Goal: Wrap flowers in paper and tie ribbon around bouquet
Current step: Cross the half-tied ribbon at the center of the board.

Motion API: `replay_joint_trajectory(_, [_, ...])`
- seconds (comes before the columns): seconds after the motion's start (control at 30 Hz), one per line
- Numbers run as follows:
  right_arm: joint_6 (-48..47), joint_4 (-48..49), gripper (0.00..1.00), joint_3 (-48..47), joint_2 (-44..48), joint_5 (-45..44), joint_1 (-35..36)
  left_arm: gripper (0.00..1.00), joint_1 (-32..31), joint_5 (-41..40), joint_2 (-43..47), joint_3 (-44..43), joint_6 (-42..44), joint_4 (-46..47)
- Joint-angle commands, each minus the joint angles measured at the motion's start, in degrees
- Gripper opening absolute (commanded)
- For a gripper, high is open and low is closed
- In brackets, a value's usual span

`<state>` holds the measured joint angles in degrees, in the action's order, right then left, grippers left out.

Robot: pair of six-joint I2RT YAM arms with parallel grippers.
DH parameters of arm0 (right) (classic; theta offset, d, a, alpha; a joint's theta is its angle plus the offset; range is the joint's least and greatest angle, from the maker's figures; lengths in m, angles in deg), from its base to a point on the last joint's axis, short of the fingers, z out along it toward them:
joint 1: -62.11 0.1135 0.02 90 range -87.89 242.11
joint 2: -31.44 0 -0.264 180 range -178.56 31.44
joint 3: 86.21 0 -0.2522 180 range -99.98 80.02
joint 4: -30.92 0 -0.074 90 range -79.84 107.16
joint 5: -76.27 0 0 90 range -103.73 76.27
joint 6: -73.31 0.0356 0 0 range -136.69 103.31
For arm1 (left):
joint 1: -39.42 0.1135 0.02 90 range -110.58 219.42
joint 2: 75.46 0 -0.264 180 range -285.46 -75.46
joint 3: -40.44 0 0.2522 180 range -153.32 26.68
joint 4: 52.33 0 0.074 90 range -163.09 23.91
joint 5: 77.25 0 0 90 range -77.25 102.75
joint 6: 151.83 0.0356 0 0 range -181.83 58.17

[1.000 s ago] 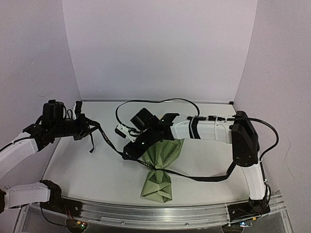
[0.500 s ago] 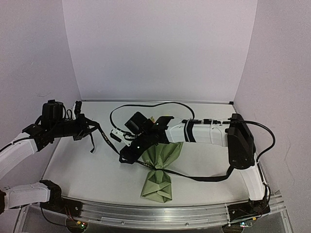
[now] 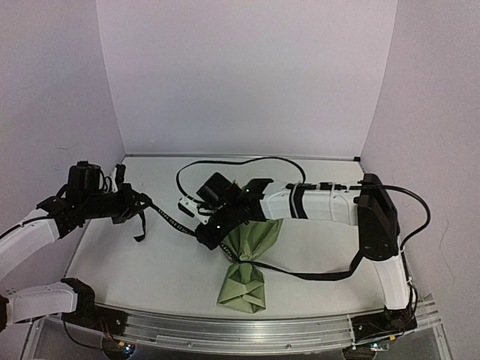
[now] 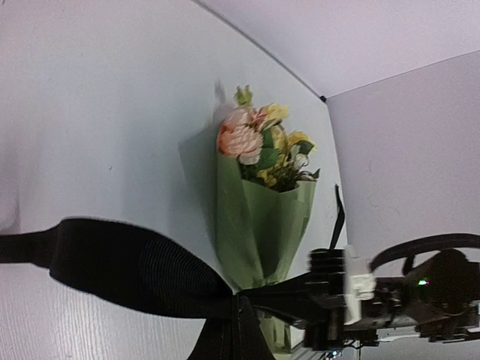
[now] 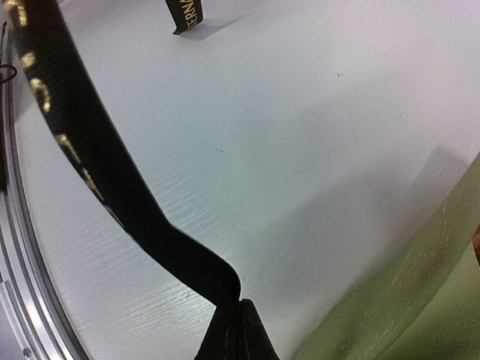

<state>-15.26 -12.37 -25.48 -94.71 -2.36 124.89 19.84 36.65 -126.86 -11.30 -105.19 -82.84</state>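
Lying on your white table (image 3: 150, 262), the bouquet (image 3: 241, 281) (wide end away from you) sits centre. The black lettered ribbon (image 3: 169, 218) stretches straight between your left gripper (image 3: 141, 204) and right gripper (image 3: 201, 232), both clamped on it.

Table (image 3: 142, 259): white top, faint wood grain.
Walls (image 3: 240, 75): plain pale panels, set behind and at both sides.
Rail (image 3: 247, 327): aluminium, fixed along the near edge.

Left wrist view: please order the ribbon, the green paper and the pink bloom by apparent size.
1. green paper and ribbon: similar; the ribbon lies near the lens, so I do not rank them.
2. pink bloom: smallest.
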Motion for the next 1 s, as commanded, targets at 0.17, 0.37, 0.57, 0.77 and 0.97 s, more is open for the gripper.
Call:
replay_joint_trajectory(0.17, [4.22,-1.23,0.00,14.04,16.60,-7.28,0.15,0.01,-3.12,1.43,-7.01,8.07,1.74,13.71])
replay_joint_trajectory(0.37, [6.85,-1.48,0.00,20.94,21.59,-8.60,0.19,0.21,-8.06,-1.48,-13.05,7.59,2.94,15.24])
replay_joint_trajectory(0.57, [9.64,-5.04,0.00,22.11,22.84,-7.92,0.29,0.52,-9.22,-6.14,-8.50,5.39,5.86,9.70])
replay_joint_trajectory(0.77, [12.57,-9.66,0.00,22.05,23.81,-8.70,0.32,0.60,-10.24,-4.75,-2.50,5.01,9.55,7.93])
replay_joint_trajectory(0.97, [15.27,-12.82,0.00,23.44,25.25,-8.39,0.56,0.58,-16.41,-4.54,-6.19,4.52,12.91,17.02])
